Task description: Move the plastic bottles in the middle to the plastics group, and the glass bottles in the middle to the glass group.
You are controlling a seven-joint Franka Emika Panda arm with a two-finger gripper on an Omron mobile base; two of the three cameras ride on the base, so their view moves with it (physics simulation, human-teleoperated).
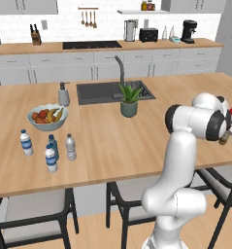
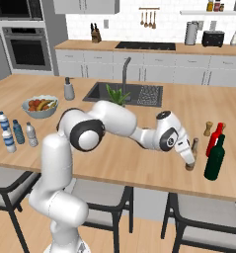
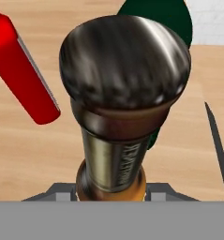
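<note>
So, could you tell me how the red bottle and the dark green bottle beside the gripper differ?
The red bottle is slimmer, while the dark green bottle has a broader body. The red one stands farther back on the counter; the green one stands nearer its front edge. The green bottle is closer to the amber bottle at the gripper. Both stand upright, have narrow necks, and sit close together at the counter's right end.

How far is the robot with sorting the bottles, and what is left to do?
Nearly finished. Four water bottles stand together near the fruit bowl, so the plastic part looks done. The gripper holds the brown bottle right beside the red bottle and the green bottle. What seems left is to let go and pull back.
</note>
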